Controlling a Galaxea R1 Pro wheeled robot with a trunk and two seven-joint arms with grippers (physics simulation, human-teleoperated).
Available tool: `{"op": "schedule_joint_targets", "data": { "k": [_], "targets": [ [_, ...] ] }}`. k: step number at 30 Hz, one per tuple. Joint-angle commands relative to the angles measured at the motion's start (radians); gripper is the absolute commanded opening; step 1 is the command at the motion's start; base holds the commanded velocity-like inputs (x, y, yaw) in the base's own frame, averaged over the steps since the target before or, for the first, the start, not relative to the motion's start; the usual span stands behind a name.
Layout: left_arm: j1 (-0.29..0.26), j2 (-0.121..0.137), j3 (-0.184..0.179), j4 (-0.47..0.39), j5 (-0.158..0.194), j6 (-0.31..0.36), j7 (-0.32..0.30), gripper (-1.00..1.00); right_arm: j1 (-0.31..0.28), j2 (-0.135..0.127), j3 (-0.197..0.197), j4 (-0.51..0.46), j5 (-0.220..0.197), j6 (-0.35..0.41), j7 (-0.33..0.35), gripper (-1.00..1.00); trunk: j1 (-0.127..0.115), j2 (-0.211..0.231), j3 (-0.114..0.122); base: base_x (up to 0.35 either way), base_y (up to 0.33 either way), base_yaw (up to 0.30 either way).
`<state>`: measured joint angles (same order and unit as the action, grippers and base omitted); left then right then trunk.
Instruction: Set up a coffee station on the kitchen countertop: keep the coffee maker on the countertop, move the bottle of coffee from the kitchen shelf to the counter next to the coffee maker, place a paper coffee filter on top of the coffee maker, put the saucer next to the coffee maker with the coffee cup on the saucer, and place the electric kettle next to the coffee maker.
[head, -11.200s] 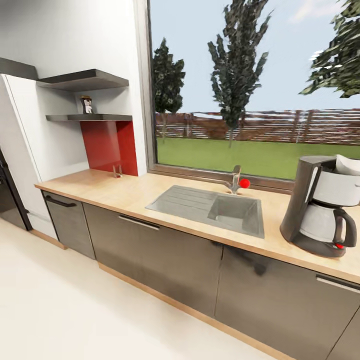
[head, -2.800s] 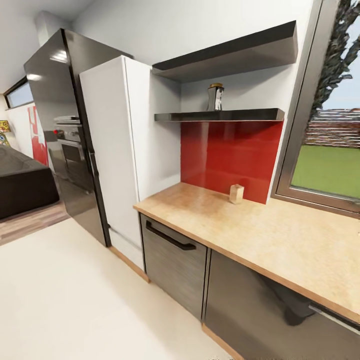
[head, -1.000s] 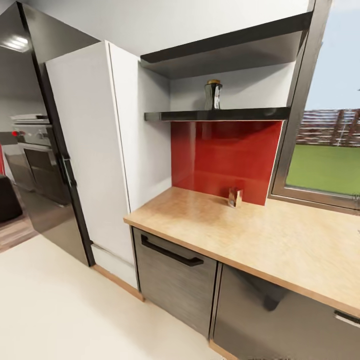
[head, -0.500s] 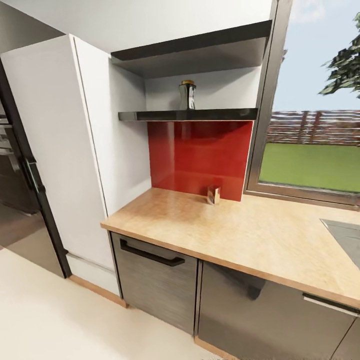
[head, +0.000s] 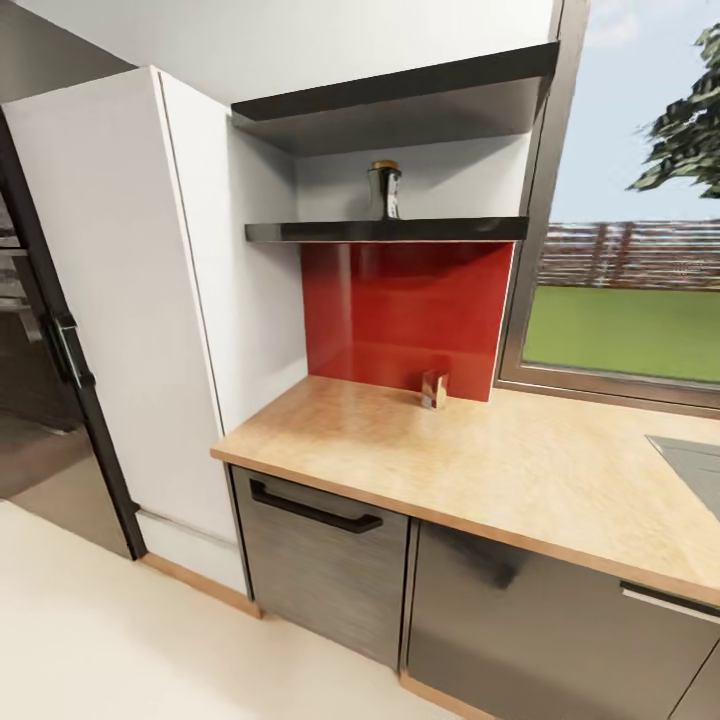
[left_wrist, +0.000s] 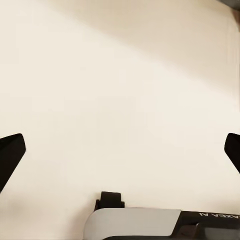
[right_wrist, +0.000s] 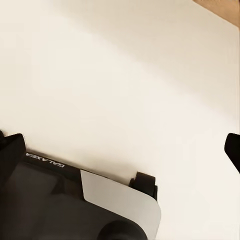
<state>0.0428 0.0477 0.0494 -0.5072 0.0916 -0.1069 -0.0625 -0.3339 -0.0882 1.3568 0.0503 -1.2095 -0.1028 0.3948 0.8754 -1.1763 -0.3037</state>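
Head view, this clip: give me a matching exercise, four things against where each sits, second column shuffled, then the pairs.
Things:
1. bottle of coffee
2. small shiny holder
3. black drawer handle
4. sink

Places:
A. at the right edge of the picture, set into the countertop
B. on the lower black shelf
C. on the countertop, at the foot of the red backsplash
D. on the cabinet front below the countertop

Pairs: 1-B, 2-C, 3-D, 4-A
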Motion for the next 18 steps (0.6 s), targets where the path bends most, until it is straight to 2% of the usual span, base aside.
{"op": "schedule_joint_targets", "data": {
  "k": [1, 7, 18],
  "targets": [
    [0.0, 0.0, 0.002, -0.001, 0.01, 0.0, -0.007, 1.0, -0.001, 0.001, 0.008, 0.003, -0.008, -0.004, 0.007, 1.0, 0.0, -0.001, -0.001, 0.0, 0.298, -0.071],
    [0.0, 0.0, 0.003, -0.001, 0.01, 0.0, -0.007, 1.0, -0.001, 0.001, 0.008, 0.003, -0.008, -0.004, 0.008, 1.0, 0.0, -0.001, -0.001, 0.0, 0.252, -0.166],
    [0.0, 0.0, 0.003, -0.001, 0.01, -0.001, -0.007, 1.0, -0.001, 0.001, 0.008, 0.003, -0.008, -0.004, 0.009, 1.0, 0.0, -0.001, -0.001, 0.0, 0.027, -0.249]
  ]
}}
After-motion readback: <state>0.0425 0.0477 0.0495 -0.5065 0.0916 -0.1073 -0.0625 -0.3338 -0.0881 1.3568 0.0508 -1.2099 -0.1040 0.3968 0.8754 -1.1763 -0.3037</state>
